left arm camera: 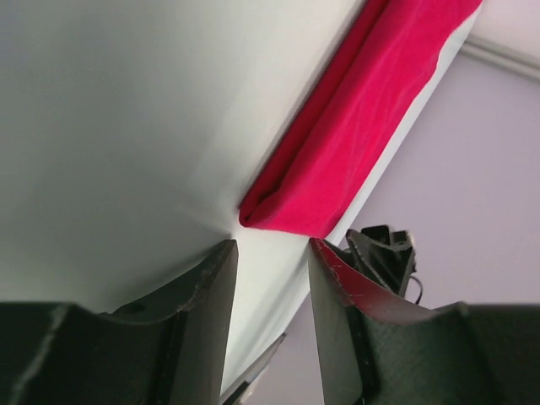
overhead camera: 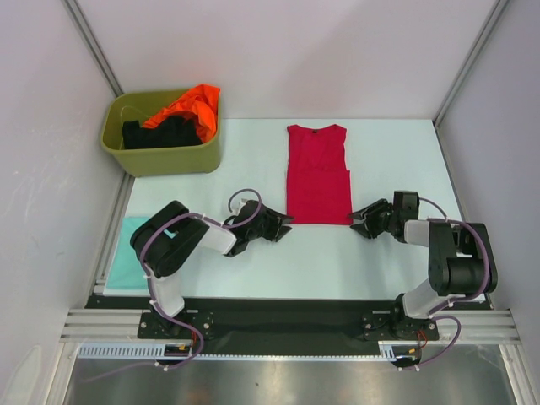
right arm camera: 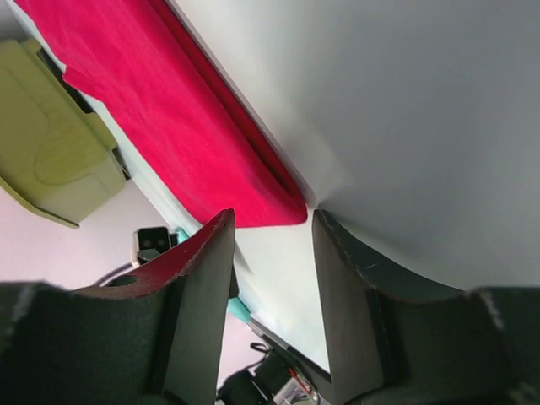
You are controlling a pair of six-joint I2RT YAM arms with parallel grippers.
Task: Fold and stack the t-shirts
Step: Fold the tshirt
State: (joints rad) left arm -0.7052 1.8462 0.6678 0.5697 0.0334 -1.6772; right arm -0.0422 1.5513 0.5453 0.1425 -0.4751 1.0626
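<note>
A crimson-red t-shirt [overhead camera: 318,173] lies flat in the middle of the table, its sides folded in to a long narrow strip, neck towards the back. My left gripper [overhead camera: 287,225] stands open just off its near left corner [left arm camera: 278,215], with only bare table between the fingers [left arm camera: 272,249]. Mirroring it, my right gripper [overhead camera: 354,218] stands open beside the near right corner [right arm camera: 283,209], holding nothing. A pale teal t-shirt [overhead camera: 126,253] lies folded square at the table's left edge. Orange [overhead camera: 190,105] and black [overhead camera: 164,133] t-shirts sit bunched in the tub.
An olive-green plastic tub [overhead camera: 160,160] stands at the back left, also showing in the right wrist view as the tub [right arm camera: 51,160]. Pale walls close in the table on three sides. The black base rail [overhead camera: 278,312] runs along the near edge.
</note>
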